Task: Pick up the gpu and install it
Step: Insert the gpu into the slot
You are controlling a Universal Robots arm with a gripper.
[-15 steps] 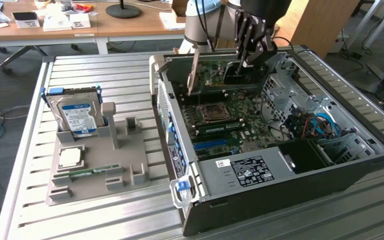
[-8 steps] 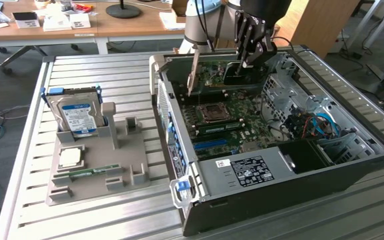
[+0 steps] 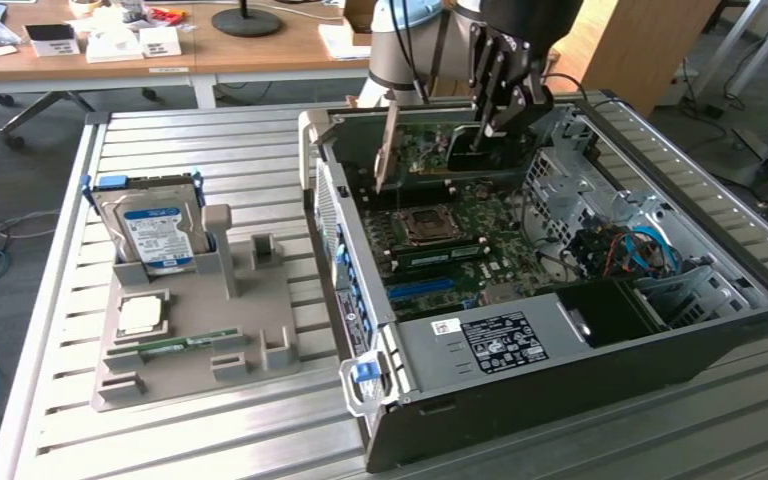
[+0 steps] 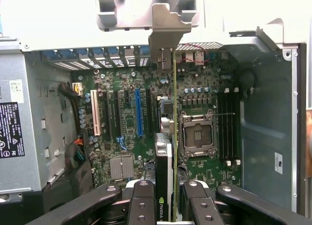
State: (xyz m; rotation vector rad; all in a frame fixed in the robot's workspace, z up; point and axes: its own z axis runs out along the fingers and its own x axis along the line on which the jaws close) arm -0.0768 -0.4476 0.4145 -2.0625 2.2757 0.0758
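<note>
Green circuit board with a dark face and a silvery end plate, the gpu [image 4: 164, 176], item in hand. Location: off the table [image 3: 197, 140], held over the motherboard [image 4: 126, 137] inside the open computer case [image 3: 704, 330], at the end of the case nearest the arm. Grip: the fingers [image 4: 142, 205] pinch the card across its two faces, one on either side, near the end away from the bracket [image 4: 168, 30]; I read them as closed on it, not spread. Orientation: the card is on edge, its plane upright to the motherboard. Its long axis runs from the fingers out toward the case's rear wall with the slot openings, bracket end leading. In the exterior view the bracket sits to that view's left of the dark body, and its top stands above the case rim. Progress, by my judgement: the pick-up is done. The grey holder [image 3: 191, 380] on the table carries the hard drive [image 3: 157, 235], a processor chip [image 3: 140, 315] and a memory stick [image 3: 171, 347], and no card. The install is not yet done, since the bracket stands proud of the rim. From the wrist view the green edge lies between the blue expansion slot [image 4: 138, 112] and the processor socket [image 4: 197, 137] rather than over a slot — though I cannot tell how much of that offset is the camera's angle. Outstanding: the card lined up with a slot and seated, bracket down against the rear wall.
</note>
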